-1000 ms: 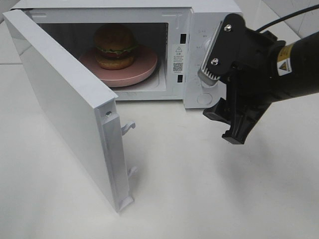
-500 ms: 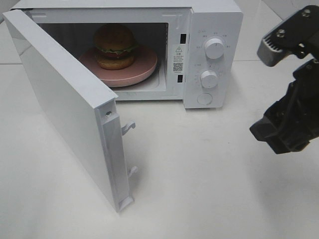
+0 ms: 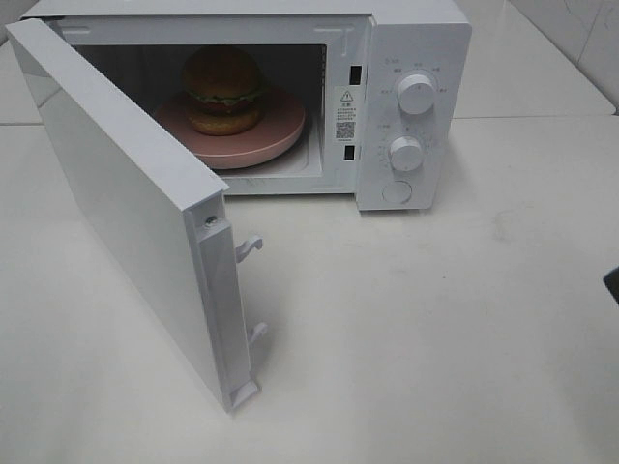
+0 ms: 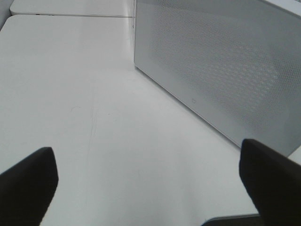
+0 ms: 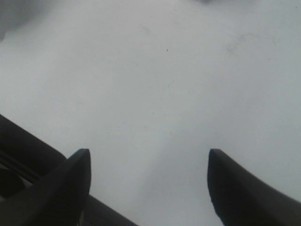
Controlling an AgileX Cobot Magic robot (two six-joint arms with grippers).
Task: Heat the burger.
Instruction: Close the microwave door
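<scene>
The burger (image 3: 224,89), with a brown bun and green lettuce, sits on a pink round plate (image 3: 280,128) inside the white microwave (image 3: 416,39). The microwave's door (image 3: 116,203) hangs wide open toward the left. My left gripper (image 4: 149,188) does not show in the high view. In the left wrist view it stands open and empty above the table, close to the outer face of the door (image 4: 221,70). My right gripper (image 5: 153,181) is open over bare table, holding nothing. Only a dark sliver of the right arm (image 3: 614,285) shows at the high view's right edge.
Two round knobs (image 3: 416,93) (image 3: 406,153) and a round button (image 3: 396,192) sit on the microwave's front panel. The open door's latch hooks (image 3: 250,247) stick out from its free edge. White table (image 3: 435,338) spreads in front and to the right.
The right arm has pulled away from the microwave's control panel to the right and almost left the high view. Burger, plate and door have not moved.
</scene>
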